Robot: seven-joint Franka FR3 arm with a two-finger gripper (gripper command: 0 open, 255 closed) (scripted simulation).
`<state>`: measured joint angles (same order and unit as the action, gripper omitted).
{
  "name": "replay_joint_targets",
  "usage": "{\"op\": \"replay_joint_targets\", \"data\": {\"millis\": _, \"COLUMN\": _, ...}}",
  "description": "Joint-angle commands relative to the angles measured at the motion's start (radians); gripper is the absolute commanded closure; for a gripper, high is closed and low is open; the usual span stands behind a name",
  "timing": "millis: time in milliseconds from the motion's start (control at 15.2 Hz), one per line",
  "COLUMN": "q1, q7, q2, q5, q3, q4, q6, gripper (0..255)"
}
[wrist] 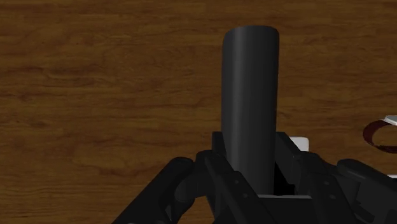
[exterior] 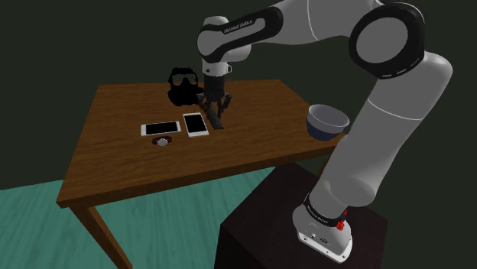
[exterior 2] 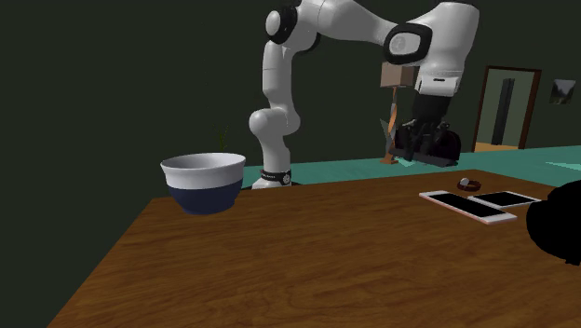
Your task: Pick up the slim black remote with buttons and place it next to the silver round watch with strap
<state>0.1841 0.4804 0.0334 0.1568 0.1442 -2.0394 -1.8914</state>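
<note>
My black gripper [exterior: 212, 102] is shut on the slim black remote [exterior: 218, 117], which hangs from it just over the wooden table [exterior: 122, 164], beside the nearer white phone. In the wrist view the remote [wrist: 250, 95] runs out from between the fingers [wrist: 220, 156] as a smooth dark bar over the wood. In the second exterior view the gripper [exterior 2: 424, 138] holds the remote [exterior 2: 434, 149] a little above the tabletop. The silver round watch [exterior: 160, 140] with its dark strap lies in front of the two phones. It also appears as the watch [exterior 2: 468, 184] and, at the picture's edge, the watch [wrist: 382, 137].
Two white phones [exterior: 160, 128] [exterior: 196, 124] lie side by side to the left of the remote. A black gas mask [exterior: 182, 85] stands at the table's far edge. A white and blue bowl [exterior: 327, 121] sits at the table's corner near the arm.
</note>
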Motion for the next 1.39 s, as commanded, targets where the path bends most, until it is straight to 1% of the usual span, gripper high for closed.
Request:
{"op": "replay_joint_targets", "data": {"millis": 0, "q1": 0.024, "q7": 0.045, "q2": 0.006, "q5": 0.009, "q3": -0.023, "q4": 0.005, "q6": -0.007, "gripper": 255}}
{"op": "replay_joint_targets", "data": {"millis": 396, "q1": 0.096, "q7": 0.173, "q2": 0.055, "q5": 0.033, "q3": -0.090, "q4": 0.063, "q6": -0.019, "gripper": 255}}
{"op": "replay_joint_targets", "data": {"millis": 858, "q1": 0.178, "q7": 0.319, "q2": 0.150, "q5": 0.047, "q3": -0.157, "q4": 0.183, "q6": -0.021, "gripper": 255}}
{"op": "replay_joint_targets", "data": {"millis": 1320, "q1": 0.180, "q7": 0.303, "q2": 0.183, "q5": 0.054, "q3": -0.158, "q4": 0.132, "q6": -0.105, "gripper": 255}}
